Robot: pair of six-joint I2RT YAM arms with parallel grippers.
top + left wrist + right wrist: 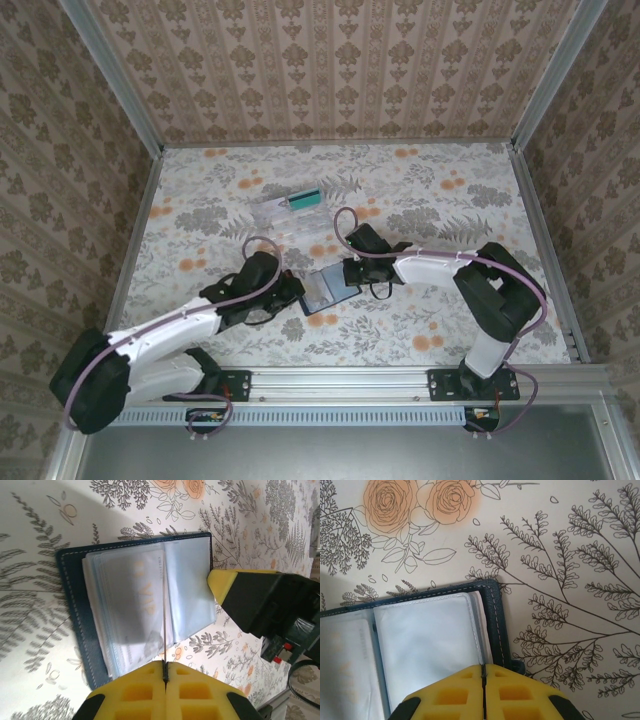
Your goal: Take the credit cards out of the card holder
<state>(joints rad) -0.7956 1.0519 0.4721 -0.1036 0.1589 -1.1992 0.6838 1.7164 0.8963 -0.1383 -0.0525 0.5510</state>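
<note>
**Both grippers closed at the open card holder**

In the left wrist view we see the left gripper with its yellow fingers pressed together on a thin card from the card holder, which stands edge-on and runs into the seam between them. The right gripper is also closed, its tips resting on the card holder's edge at 3 o'clock in the left wrist view.

The card holder lies open on the table, navy cover down. A pale card shows through its sleeves.

From above, a clear box sits at 11 o'clock from the card holder, well apart, with a teal card on it.
</note>
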